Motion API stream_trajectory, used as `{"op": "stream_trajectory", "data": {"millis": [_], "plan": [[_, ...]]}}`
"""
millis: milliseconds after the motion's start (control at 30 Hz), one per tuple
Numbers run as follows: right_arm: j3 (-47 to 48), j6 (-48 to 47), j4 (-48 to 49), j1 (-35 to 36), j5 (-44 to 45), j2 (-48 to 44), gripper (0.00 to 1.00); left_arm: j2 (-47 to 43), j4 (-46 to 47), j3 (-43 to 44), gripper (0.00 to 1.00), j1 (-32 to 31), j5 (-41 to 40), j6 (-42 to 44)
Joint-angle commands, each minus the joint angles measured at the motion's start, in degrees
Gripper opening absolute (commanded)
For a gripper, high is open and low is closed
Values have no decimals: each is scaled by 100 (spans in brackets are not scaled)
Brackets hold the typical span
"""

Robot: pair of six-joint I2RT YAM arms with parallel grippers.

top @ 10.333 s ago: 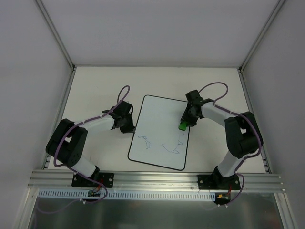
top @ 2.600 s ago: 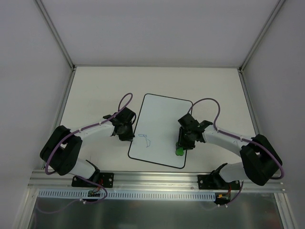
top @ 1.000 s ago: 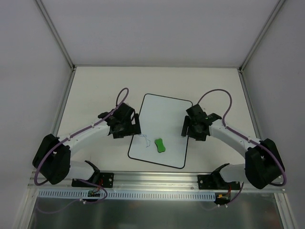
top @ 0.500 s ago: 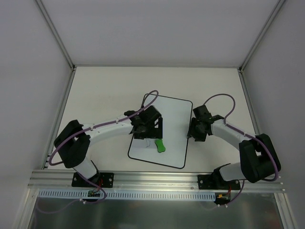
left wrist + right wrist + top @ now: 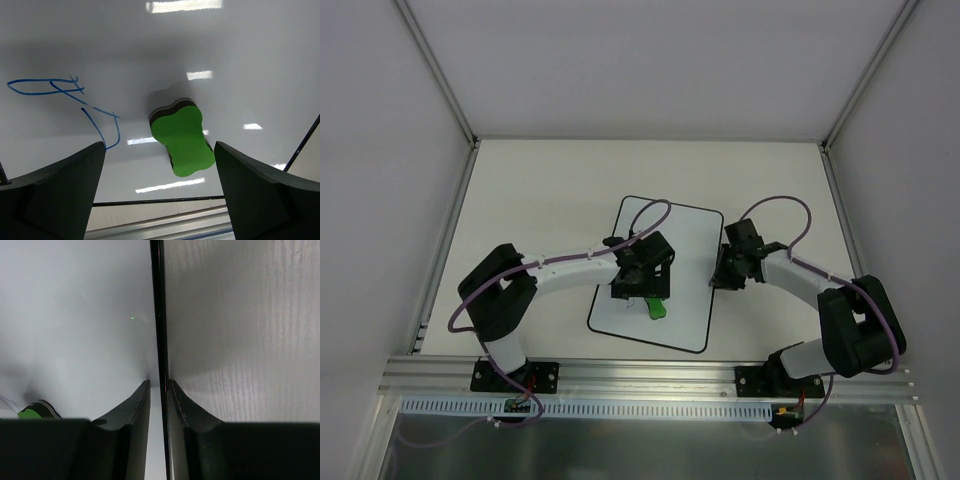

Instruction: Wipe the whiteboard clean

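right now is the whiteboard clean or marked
Marked: blue pen lines show on the whiteboard beside the green eraser.

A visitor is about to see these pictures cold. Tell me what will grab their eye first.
The bright green eraser lying on the whiteboard close to its near edge, between the wide-open fingers of the left gripper, not gripped. Next, the blue doodle, unerased, beside it. The right gripper, fingers nearly together, sits at the board's right edge.

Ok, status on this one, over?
Left gripper open, over green eraser lying on whiteboard. Right gripper nearly shut, straddling board's right edge. Blue doodle not yet erased. No obstruction seen.
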Motion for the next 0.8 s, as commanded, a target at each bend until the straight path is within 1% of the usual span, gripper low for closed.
{"op": "stream_trajectory", "data": {"millis": [0, 267, 333, 400, 500, 533, 633, 767], "plan": [[-281, 72, 10, -2, -75, 262, 23, 209, -105, 408, 91, -182, -161, -223], [-325, 178, -8, 33, -40, 200, 15, 420, -122, 427, 81, -262, -117, -373], [-317, 187, -26, 59, -5, 218, 14, 429, -131, 400, 75, -262, -117, -382], [-317, 187, -26, 68, -5, 235, 13, 464, -131, 418, 70, -262, -100, -390], [-308, 187, -26, 86, -5, 262, 12, 508, -157, 435, 67, -270, -65, -417], [-308, 187, -26, 86, -5, 262, 12, 508, -157, 435, 64, -270, -56, -434], [-308, 187, -17, 86, -5, 262, 12, 534, -166, 426, 63, -279, -38, -452], [-308, 178, -17, 95, -5, 279, 11, 578, -193, 400, 58, -279, -56, -470]]}}
